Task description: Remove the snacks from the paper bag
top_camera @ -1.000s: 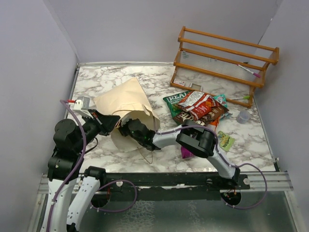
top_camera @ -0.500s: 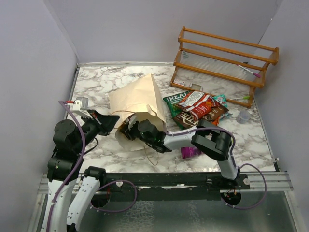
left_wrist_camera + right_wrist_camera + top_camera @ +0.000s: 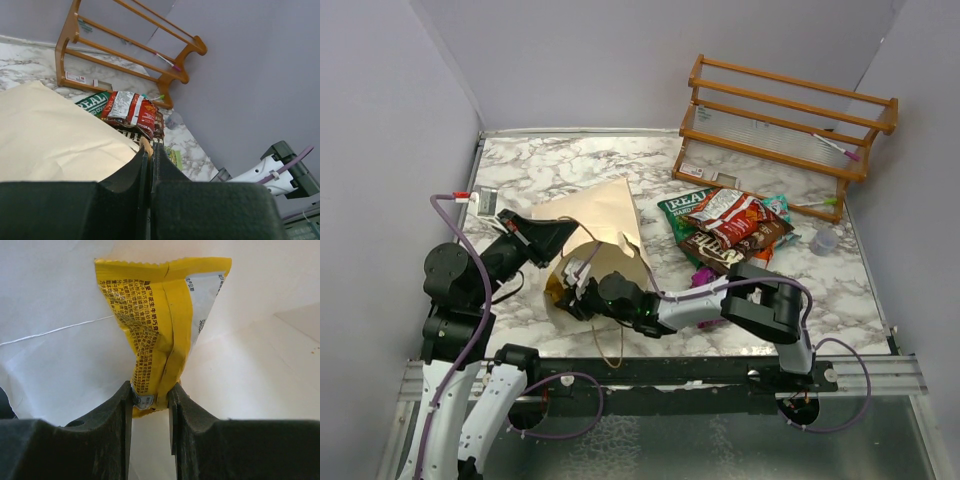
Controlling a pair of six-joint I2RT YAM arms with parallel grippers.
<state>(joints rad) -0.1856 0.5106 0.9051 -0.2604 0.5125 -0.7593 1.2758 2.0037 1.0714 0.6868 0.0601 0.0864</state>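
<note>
Snacks (image 3: pixel 730 225) taken out are lying in a heap on the marble desk (image 3: pixel 520 172), right of the paper bag (image 3: pixel 598 212) and in front of the wooden rack (image 3: pixel 790 115); one yellow packet (image 3: pixel 160 325) is sitting inside the bag, where the right jaws are clamping its lower seam; the left jaws are clenching the bag's upper handle and holding the mouth agape. By my judgement, this extraction is calling for a straight pull back along the bag's axis, with the packet riding free of the paper walls; the left arm should be gripping the handle firmly so the bag is not dragging along; the hold on the seam is looking narrow, so any jerk is risking a slip.
</note>
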